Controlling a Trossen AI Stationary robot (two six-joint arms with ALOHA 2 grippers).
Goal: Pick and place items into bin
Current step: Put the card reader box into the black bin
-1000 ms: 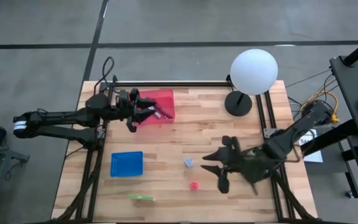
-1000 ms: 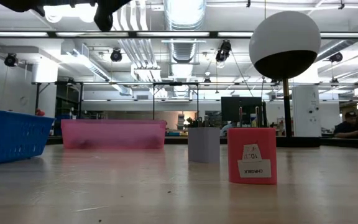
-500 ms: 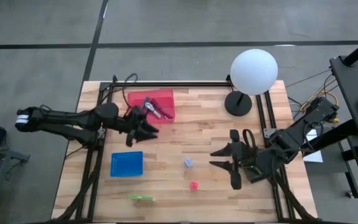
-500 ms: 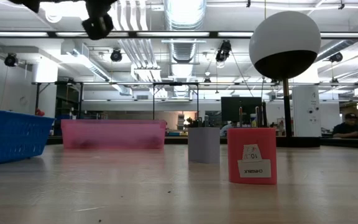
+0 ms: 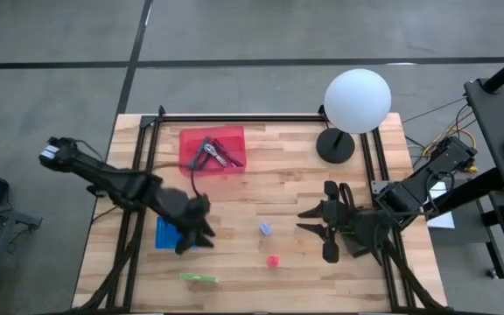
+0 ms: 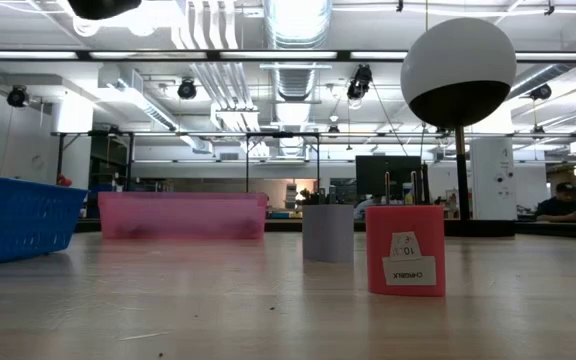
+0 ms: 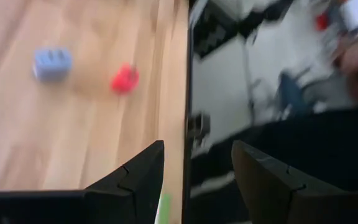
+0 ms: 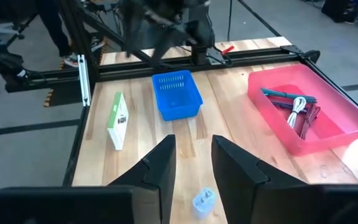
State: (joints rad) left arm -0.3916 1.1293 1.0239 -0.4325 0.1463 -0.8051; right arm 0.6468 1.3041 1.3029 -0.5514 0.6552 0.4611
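My left gripper (image 5: 189, 238) is open and hovers over the right edge of the blue basket (image 5: 171, 233), touching nothing. My right gripper (image 5: 311, 224) is open and sits above the table to the right of the lavender block (image 5: 265, 228) and the pink block (image 5: 273, 260), which stand on the wood. A thin white box with a green edge stands near the near edge. The pink bin (image 5: 213, 150) holds a teal stick, a white cord and maroon sticks. In the right wrist view the lavender block (image 8: 204, 200) lies just ahead of the open fingers (image 8: 160, 168).
The white globe lamp (image 5: 357, 101) stands on its dark base at the far right of the table. Black rails run along the table's far, left and right edges. Bare wood lies between the bin and the blocks. The low view shows the pink block (image 6: 405, 250) nearest.
My left gripper has swung from over the pink bin toward the table's near edge and now hangs over the blue basket. With it gone, the bin's sticks and cord show. My right gripper has drawn slightly toward the right edge.
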